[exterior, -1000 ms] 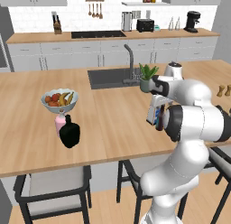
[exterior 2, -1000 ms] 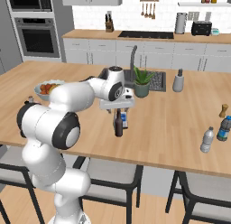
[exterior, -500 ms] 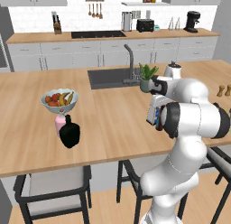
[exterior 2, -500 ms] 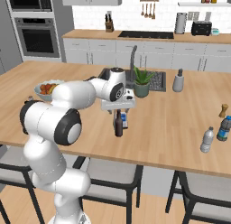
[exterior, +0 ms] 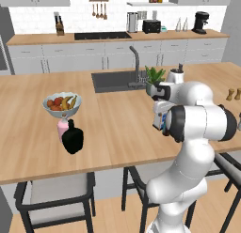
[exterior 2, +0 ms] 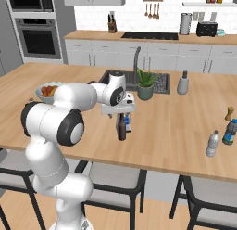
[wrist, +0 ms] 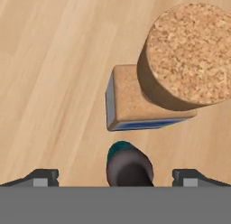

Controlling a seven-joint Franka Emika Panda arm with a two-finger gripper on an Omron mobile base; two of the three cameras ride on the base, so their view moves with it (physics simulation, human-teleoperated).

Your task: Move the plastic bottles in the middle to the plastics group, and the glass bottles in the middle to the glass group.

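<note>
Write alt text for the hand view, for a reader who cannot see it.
Looking straight down, the claw hangs open over the top of a dark brown bottle that sits between its two finger tips. Just beyond stands a squarish bottle with a blue label and a large cork stopper, on a wooden counter.

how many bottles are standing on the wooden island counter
6, perhaps more hidden behind the arm: a squat black bottle and pale pink bottle by the fruit bowl, a slim brown bottle and cork-stoppered clear bottle under the gripper, and two plastic bottles far right.

Grainy cork stopper (wrist: 188,53), matt wooden counter (wrist: 54,74)
</note>
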